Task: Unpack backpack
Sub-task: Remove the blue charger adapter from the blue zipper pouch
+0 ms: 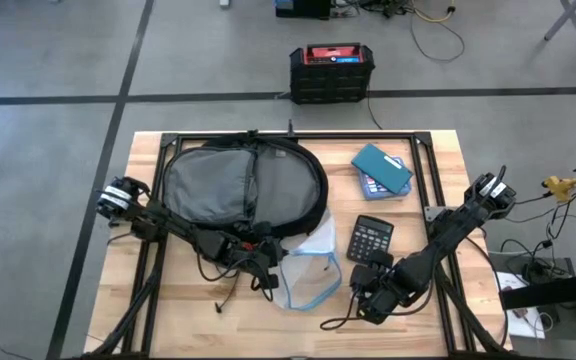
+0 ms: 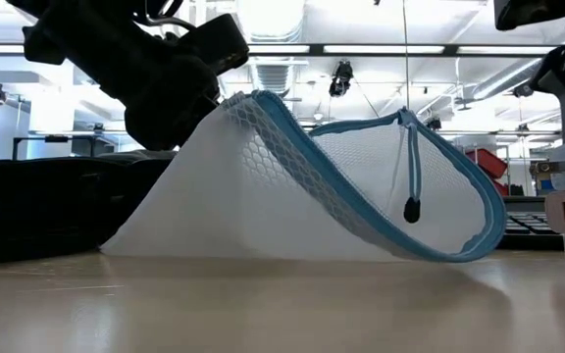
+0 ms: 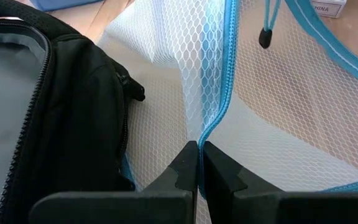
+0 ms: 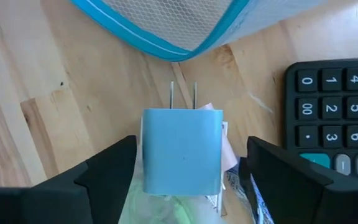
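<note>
The black backpack (image 1: 238, 185) lies open on the table's far left half, its grey lining up. A white mesh pouch (image 1: 308, 268) with blue zipper trim lies against its near right side, and my left gripper (image 3: 199, 146) is shut on it. My right gripper (image 4: 191, 144) stands open near the table's front right, pointing down. A light blue charger plug (image 4: 182, 152) lies between its fingers with a gap on each side. The plug rests prongs pointing left on a pink plug and a small white box. My left gripper pinches the pouch's blue zipper edge (image 3: 211, 127) between its two fingers, which slant down from the table's left. That corner of the pouch (image 2: 248, 103) is raised. The mesh slopes down from it, and the pouch's lower edge (image 2: 263, 253) rests on the table.
A black calculator (image 1: 371, 240) lies just beyond my right gripper. A teal box (image 1: 381, 170) lies on another flat thing at the far right. A black crate with a red top (image 1: 331, 72) stands on the floor beyond the table. A black frame (image 1: 428, 150) runs around the tabletop.
</note>
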You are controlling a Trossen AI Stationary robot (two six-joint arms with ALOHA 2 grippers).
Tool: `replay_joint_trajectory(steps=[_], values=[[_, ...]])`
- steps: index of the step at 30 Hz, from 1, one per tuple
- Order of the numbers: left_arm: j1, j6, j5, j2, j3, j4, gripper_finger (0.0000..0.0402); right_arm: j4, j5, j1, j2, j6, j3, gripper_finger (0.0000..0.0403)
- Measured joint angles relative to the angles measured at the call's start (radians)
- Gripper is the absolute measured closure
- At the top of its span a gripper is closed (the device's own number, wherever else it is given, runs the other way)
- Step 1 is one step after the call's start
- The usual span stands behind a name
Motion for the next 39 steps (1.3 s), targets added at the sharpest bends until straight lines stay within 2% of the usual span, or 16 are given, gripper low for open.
replay_joint_trajectory(steps=[6,14,24,33,39], values=[[0.000,-0.004,0.000,0.000,0.000,0.000,0.0402,-0.001,0.005,-0.005,0.004,-0.003,-0.007,0.0092],[0.000,-0.007,0.000,0.000,0.000,0.000,0.0402,0.001,0.008,-0.019,0.010,-0.012,-0.007,0.0100],[0.000,-0.007,0.001,0.000,0.000,0.000,0.0402,0.005,0.006,-0.018,0.010,-0.012,-0.019,0.0158],[0.000,-0.007,0.001,0.000,0.000,0.000,0.0402,0.005,-0.001,-0.018,0.011,-0.025,-0.023,0.0239],[0.000,-0.007,0.001,0.000,0.000,0.000,0.0402,-0.012,0.008,-0.020,0.001,-0.051,0.001,0.0242]])
